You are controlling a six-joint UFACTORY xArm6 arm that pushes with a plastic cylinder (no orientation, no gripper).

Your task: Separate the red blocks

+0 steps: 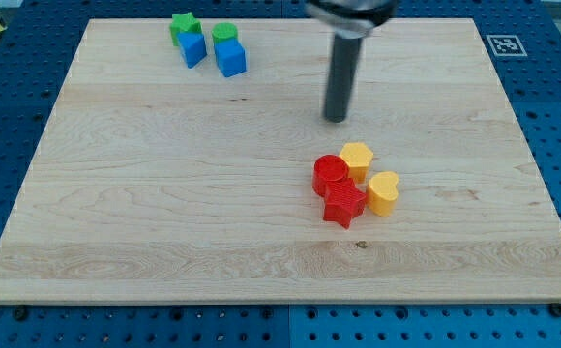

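A red round block point(331, 174) and a red star-shaped block point(342, 204) sit touching each other right of the board's middle, the star just below the round one. My tip point(336, 119) is above them toward the view's top, a short gap away from the round red block and touching no block. A yellow hexagonal block point(356, 158) touches the red round block on its upper right. A yellow heart-shaped block point(383, 191) lies against the red star's right side.
At the view's top left sits a cluster: a green star block point(183, 25), a blue block point(193, 48), a green round block point(224, 34) and a blue cube point(230, 58). The wooden board point(164, 193) lies on a blue perforated table.
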